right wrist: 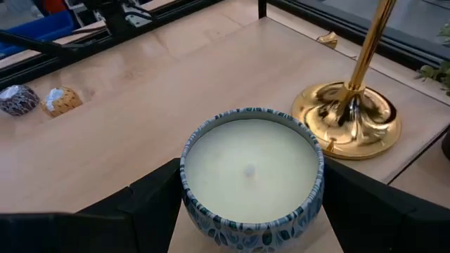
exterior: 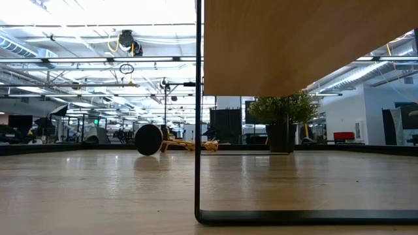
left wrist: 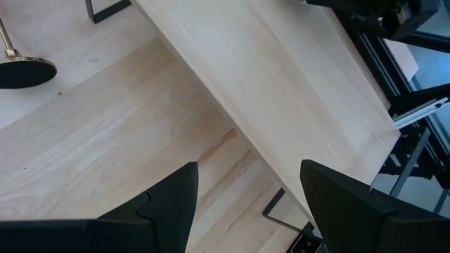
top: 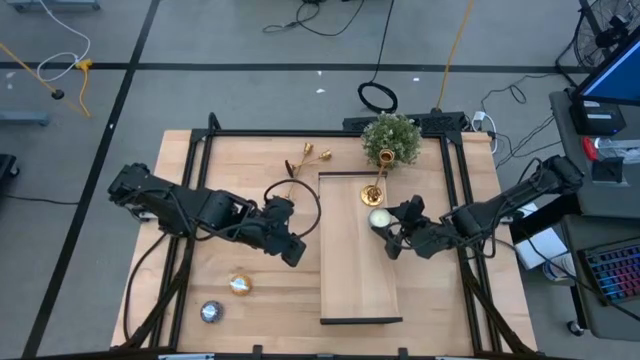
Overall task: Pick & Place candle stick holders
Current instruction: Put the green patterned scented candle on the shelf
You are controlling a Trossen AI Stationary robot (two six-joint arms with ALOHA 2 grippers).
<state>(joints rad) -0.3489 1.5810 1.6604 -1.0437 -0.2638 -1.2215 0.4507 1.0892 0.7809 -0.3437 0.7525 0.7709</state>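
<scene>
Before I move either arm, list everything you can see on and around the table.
Candlestick holders: two, gold; one upright on the raised shelf, one lying on the table beside the plant.
Candle tin: one, blue-patterned, cream wax; on the shelf.
Potted plant: one, green; the table's far edge.
Small round pieces: two, one gold, one silver; the table's near left.
Raised shelf: one, pale wood, black frame.
Table: pale wood.
Left end effector: open, above the table, empty.
Right end effector: around the candle tin.
</scene>
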